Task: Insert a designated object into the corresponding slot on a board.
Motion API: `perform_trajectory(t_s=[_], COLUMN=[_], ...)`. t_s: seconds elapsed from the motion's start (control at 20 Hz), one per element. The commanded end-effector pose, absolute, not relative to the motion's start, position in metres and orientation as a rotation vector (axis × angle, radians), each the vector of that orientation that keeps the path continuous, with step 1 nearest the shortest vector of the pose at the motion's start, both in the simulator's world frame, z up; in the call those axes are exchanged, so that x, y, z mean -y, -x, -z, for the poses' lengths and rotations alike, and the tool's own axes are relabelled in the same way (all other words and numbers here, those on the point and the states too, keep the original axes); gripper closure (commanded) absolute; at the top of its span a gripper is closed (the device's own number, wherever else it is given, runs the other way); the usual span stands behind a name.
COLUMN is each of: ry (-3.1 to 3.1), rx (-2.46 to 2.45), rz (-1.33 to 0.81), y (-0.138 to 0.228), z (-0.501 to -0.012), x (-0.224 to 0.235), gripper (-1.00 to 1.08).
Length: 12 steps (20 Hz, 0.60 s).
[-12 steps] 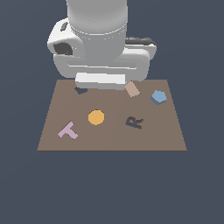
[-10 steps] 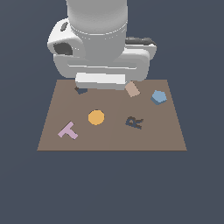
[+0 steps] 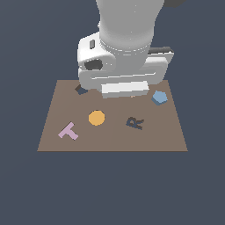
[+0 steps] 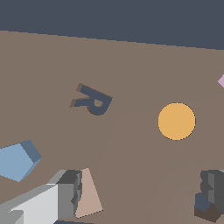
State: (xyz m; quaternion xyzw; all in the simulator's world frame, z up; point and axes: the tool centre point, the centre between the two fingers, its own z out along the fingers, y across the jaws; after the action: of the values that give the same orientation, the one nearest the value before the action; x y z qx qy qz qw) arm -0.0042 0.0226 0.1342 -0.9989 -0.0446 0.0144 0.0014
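**Sitting free on the board, blue block off to one side of the open pincer**

Lying flat on the brown board (image 3: 171, 132), the light-blue pentagon block (image 3: 159, 97) rests untouched near the far edge, toward the exterior view's right. In the wrist view the same block (image 4: 18, 160) sits outside the pincer (image 4: 142, 194), just beyond the light-grey finger (image 4: 65, 194), apart from it and not between the two fingers.

The pincer's fingers stand wide apart with only part of the tan rectangle and bare board between them. The tan rectangle (image 4: 89, 196) lies right against the inner face of the finger nearer the block; whether it actually touches I cannot tell. The other, darker finger (image 4: 213, 186) is on the far side of the gap, and the small dark pentagon slot (image 4: 204, 208) shows just beside its tip, partly covered by it. In the exterior view the slot (image 3: 81, 89) peeks out under the arm's white body, toward that view's left, well apart from the block.

Out ahead of the pincer lie the orange disc (image 3: 96, 117) and the dark letter R (image 3: 135, 123), the R being the nearer of the two to the block. A pink T (image 3: 68, 131) lies further out still, beyond the disc.
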Motion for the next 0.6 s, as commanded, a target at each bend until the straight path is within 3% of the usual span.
perform_trajectory(t_s=[0.0,0.55], ry=[3.125,2.995], rx=[0.278,0.938], rz=[-0.040,-0.005], y=[0.005,0.038], z=[-0.122,-0.061], x=[-0.049,-0.168], gripper=[-0.92,-0.92])
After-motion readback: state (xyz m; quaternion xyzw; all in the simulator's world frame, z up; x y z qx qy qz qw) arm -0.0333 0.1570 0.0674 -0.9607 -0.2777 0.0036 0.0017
